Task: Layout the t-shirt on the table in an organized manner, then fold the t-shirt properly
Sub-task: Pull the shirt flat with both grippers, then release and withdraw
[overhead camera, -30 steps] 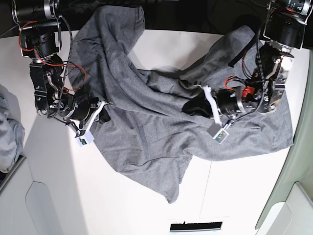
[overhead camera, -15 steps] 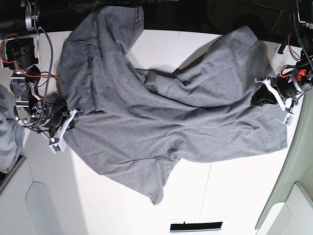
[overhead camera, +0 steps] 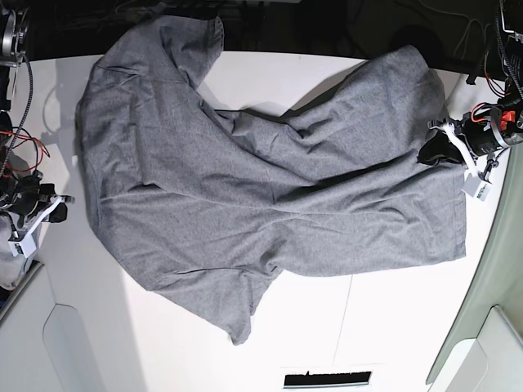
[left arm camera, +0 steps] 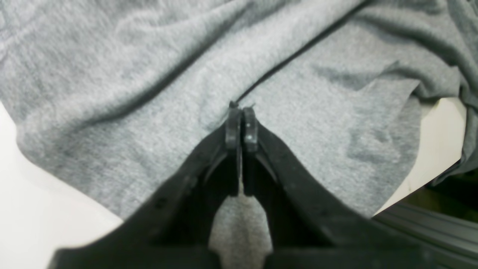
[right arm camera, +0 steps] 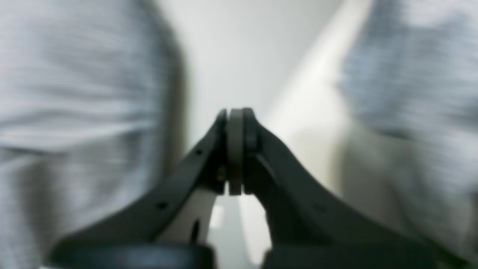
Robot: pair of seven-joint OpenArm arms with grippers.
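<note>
The heather-grey cotton t-shirt [overhead camera: 270,180] lies spread but creased across the flat white table [overhead camera: 392,327], its far edge hanging off. Left gripper [left arm camera: 241,123] is shut, empty, over its right side; right gripper [right arm camera: 235,149] clenched, empty. Smoothing and all folding remain.

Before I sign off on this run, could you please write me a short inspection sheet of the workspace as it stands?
Surface: white table, bare near the front, thin dark seam visible.
Job's things: grey t-shirt spread wide but wrinkled, one part folded over near the top, far edge hanging off the table.
Clutter: pale grey cloth at the table's edge, mostly out of frame.
Grippers: left gripper shut over the t-shirt, holding nothing; right gripper shut, off the shirt, holding nothing.
Cables: red and black wires on the right arm; similar ones on the left arm.
Surroundings: dark area beyond the table; little visible.
</note>
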